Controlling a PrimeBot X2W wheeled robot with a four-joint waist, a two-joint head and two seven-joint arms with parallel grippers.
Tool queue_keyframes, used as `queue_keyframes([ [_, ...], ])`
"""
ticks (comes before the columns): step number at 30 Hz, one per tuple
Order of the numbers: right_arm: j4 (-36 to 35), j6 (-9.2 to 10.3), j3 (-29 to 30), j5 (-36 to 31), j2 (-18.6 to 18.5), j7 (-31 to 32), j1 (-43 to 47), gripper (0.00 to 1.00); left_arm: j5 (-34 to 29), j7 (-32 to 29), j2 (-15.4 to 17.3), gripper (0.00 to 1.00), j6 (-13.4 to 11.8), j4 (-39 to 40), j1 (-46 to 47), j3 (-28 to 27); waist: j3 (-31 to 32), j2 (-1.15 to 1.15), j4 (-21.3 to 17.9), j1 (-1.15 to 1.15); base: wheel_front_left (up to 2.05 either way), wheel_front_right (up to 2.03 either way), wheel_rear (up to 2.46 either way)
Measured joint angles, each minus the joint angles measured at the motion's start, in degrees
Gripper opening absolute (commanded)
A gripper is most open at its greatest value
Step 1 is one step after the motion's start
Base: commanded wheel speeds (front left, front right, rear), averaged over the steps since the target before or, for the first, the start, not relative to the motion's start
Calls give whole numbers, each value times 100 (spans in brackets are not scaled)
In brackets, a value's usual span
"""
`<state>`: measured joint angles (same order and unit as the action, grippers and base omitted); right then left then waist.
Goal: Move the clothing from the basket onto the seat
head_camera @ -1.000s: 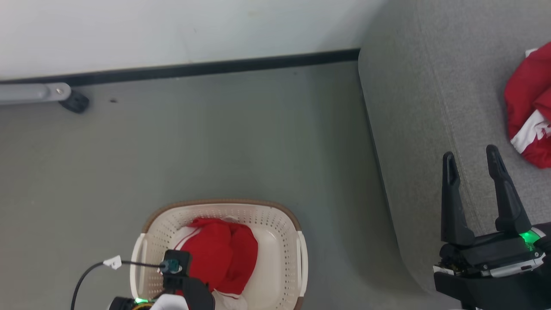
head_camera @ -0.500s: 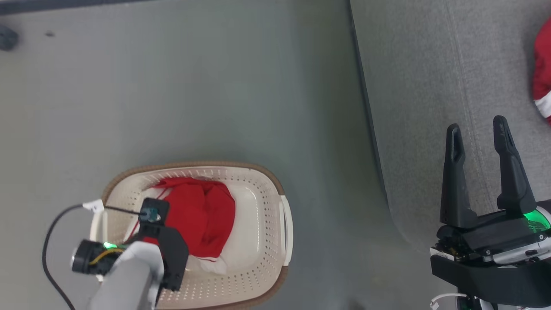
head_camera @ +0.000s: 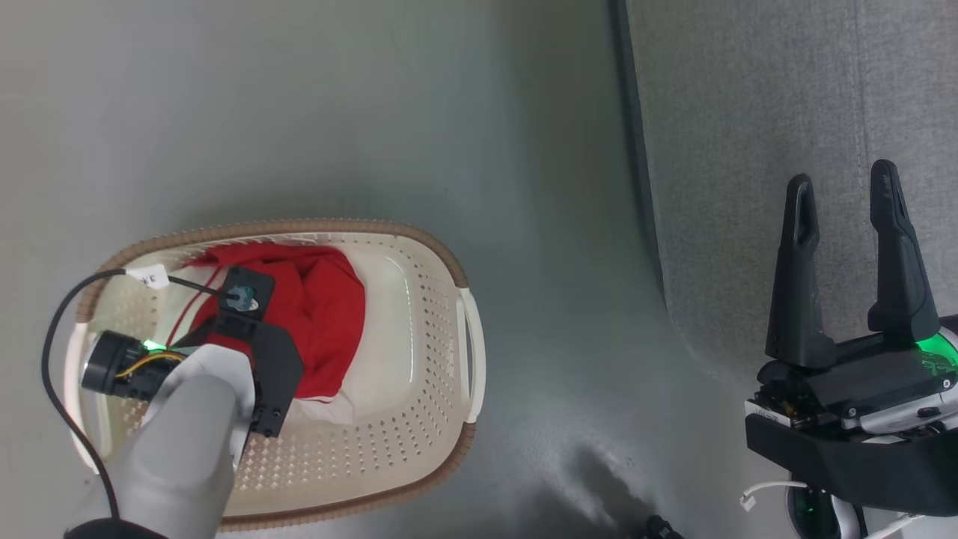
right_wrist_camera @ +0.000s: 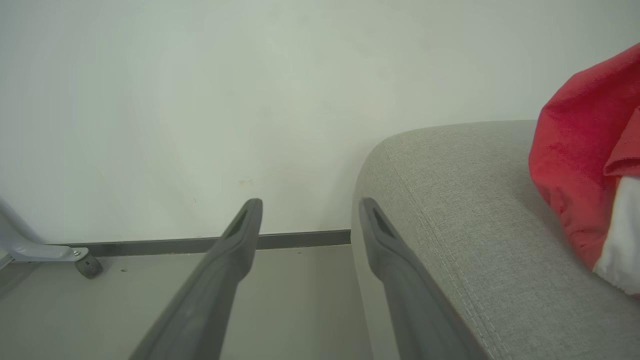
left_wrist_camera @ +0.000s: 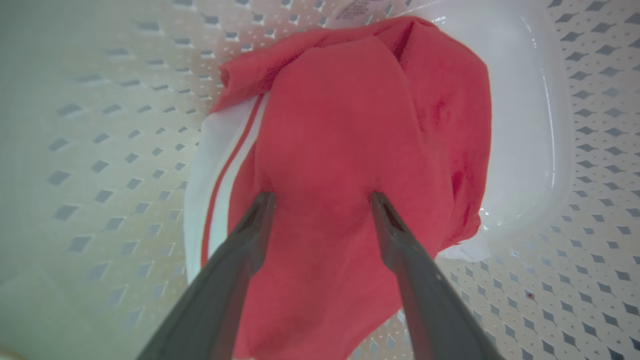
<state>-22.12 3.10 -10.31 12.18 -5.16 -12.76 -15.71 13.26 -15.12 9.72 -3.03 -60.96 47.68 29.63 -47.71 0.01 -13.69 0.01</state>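
The cream basket (head_camera: 423, 251) with a brown rim stands on the floor at the lower left. In it lies red clothing (head_camera: 329, 307) with white bands (left_wrist_camera: 210, 165). My left wrist reaches down into the basket. The left gripper (left_wrist_camera: 322, 197) is open, its two fingers above the red cloth, tips not yet at the fabric. The grey seat (head_camera: 748, 150) fills the upper right. My right gripper (head_camera: 842, 180) hovers open and empty over the seat's front edge (right_wrist_camera: 450, 210). Another red and white piece of clothing (right_wrist_camera: 570, 175) lies on the seat.
Grey floor lies between the basket and the seat. In the right wrist view a white wall with a dark skirting (right_wrist_camera: 175, 245) stands behind, and a grey frame leg on a caster (right_wrist_camera: 87, 265) is at the left. A black cable (head_camera: 56, 344) loops off my left wrist.
The head camera has tilted down, so the wall has left the picture and the basket sits higher in it. My left arm has reached farther into the basket over the clothing. Both grippers stay open.
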Motion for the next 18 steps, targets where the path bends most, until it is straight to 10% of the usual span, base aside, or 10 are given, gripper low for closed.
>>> queue_keyframes([
  [10, 26, 26, -48, 1, 42, -52, -73, 100, -34, -41, 89, 100, -7, -335, 339, 33, -519, 0, -177, 0, 0, 0, 0],
  [11, 30, 26, -55, 1, 45, -53, -97, 100, -34, -41, 90, 85, -8, -361, 367, 33, -558, 0, -190, 0, 0, 0, 0],
  [14, 52, 26, -64, 1, 52, -96, -157, 100, -44, -31, 93, 0, -12, -445, 405, 33, -658, 0, -225, 0, 0, 0, 0],
  [18, 131, 26, -89, 1, 63, -99, -165, 100, -74, 18, 101, 0, -57, -569, 417, 35, -724, 0, -262, -1, 0, 0, 0],
])
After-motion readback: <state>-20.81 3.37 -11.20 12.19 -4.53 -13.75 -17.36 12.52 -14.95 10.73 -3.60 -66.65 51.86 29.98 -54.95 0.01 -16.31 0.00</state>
